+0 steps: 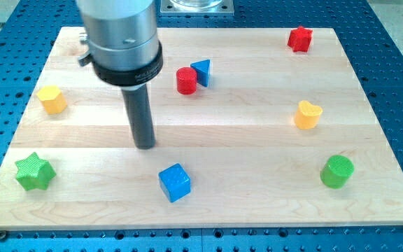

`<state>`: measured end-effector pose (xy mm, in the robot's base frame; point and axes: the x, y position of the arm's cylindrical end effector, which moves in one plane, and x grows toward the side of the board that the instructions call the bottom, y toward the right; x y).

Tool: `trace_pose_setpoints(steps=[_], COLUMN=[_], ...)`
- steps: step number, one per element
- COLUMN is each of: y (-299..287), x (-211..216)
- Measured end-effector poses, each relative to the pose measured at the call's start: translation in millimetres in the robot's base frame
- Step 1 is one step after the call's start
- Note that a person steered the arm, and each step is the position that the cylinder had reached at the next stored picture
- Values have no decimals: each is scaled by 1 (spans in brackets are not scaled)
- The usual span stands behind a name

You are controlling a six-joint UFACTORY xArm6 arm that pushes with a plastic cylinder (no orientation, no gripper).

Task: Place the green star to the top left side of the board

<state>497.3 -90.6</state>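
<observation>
The green star [33,172] lies near the board's bottom left corner. My tip [145,145] rests on the wooden board [243,147] in its lower middle, well to the right of the star and a little above and left of the blue cube [174,183]. It touches no block.
A yellow block [51,99] sits at the left edge above the star. A red cylinder [185,80] touches a blue triangle [201,72] at upper centre. A red star-like block [299,38] is top right, a yellow heart [308,115] at right, a green cylinder [337,171] bottom right.
</observation>
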Motion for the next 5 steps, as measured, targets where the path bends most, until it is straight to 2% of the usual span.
trace_pose_setpoints(steps=[1,2,3,4,5], y=[-82,-144,-148,-77,-74], x=[-38,-34,-26,-3,49])
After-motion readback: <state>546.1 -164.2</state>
